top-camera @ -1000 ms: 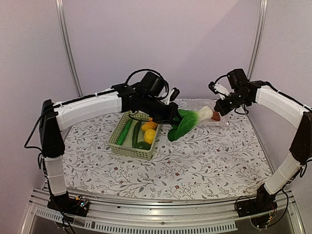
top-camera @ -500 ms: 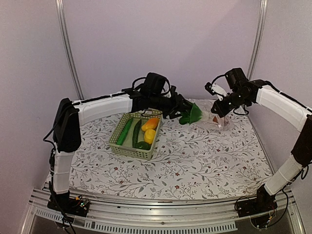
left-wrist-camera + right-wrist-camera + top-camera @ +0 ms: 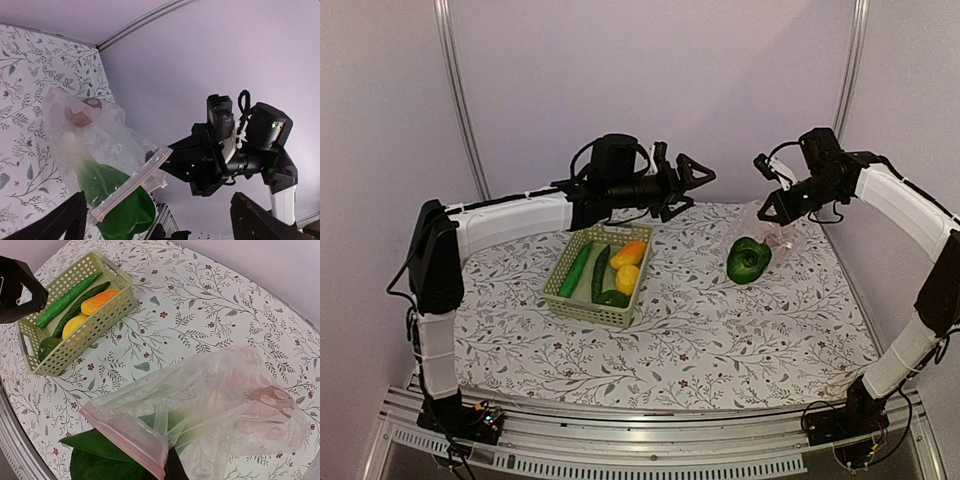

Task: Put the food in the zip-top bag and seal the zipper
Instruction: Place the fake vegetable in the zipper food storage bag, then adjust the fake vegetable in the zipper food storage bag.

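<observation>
The worktop [image 3: 720, 340] carries the pale green basket [image 3: 582, 310], and everything else is placed from it. To the basket's right, well apart from it, the zip-top bag [image 3: 767, 228] hangs from the right claw [image 3: 763, 212], which is pinching one spot on the bag's mouth. The bok choy [image 3: 748, 260] is only partly in. Its white stem lies inside the film, and its leaves spill out past the mouth on the side towards the basket. The left claw [image 3: 705, 175] hovers above and beyond the basket's far right corner, spread wide and holding nothing.

The main risk is the bok choy sliding back out, since the mouth seems to tilt downward and nothing props the leaves. A one-point pinch also lets the mouth sag shut, so the next piece could push the film away or pull it from the pinch.

The cucumbers [image 3: 576, 270] in the basket are long and could catch on the mouth edge. The brown mushroom piece [image 3: 270, 400] sits deep in the bag, at the end farthest from the basket, and looks safe. A leaf lying across the zipper [image 3: 125, 432] would stop it sealing.
</observation>
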Tool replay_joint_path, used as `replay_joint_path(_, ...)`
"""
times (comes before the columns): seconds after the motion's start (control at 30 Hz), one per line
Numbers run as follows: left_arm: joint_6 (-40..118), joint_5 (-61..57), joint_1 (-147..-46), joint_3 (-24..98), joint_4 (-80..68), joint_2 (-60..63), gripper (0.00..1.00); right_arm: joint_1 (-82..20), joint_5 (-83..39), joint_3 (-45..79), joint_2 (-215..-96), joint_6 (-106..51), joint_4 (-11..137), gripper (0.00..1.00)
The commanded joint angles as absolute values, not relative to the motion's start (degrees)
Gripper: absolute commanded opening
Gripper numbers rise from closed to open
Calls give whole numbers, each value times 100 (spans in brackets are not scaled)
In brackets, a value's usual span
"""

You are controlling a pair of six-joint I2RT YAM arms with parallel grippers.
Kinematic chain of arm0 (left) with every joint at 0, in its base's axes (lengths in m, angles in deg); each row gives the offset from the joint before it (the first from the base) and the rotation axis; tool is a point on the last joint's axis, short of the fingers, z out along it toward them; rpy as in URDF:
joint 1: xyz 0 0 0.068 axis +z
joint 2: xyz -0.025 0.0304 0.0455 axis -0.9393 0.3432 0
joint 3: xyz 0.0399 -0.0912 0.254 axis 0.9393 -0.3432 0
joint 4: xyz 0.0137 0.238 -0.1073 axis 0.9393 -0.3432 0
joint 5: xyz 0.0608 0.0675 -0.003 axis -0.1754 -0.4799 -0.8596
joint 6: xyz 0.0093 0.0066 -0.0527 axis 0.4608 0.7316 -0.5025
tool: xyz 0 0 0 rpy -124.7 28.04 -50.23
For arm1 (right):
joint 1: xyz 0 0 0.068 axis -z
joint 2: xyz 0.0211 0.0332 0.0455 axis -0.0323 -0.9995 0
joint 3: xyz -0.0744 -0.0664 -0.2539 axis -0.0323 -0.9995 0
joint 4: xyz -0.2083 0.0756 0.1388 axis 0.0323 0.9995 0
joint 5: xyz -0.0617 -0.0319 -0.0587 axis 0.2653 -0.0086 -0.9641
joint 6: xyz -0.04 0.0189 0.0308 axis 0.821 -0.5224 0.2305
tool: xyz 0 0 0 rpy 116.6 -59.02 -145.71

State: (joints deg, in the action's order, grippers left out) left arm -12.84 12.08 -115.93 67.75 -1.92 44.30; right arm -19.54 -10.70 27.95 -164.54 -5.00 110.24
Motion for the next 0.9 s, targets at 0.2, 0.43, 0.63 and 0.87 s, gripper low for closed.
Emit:
replay_joint_path(0.2, 397, -227, -12032, 5299, -1093, 3364, 81, -1535, 162, 3392, -16682, -739, 11203, 0)
replay_joint_path(0.43, -304, -56, -12250, 4661, 132, 3727, 53, -1530, 350, 3455, -16927, -846, 11150, 0)
replay_joint_path(0.63, -399, 192, -12317, 4973, 217, 4112, 55, -1532, 356, 3480, -16948, -873, 11170, 0)
replay_joint_path(0.87, -443, 446, -12403, 5206, 276, 4398, 57, -1533, 308, 3407, -16916, -902, 11119, 0)
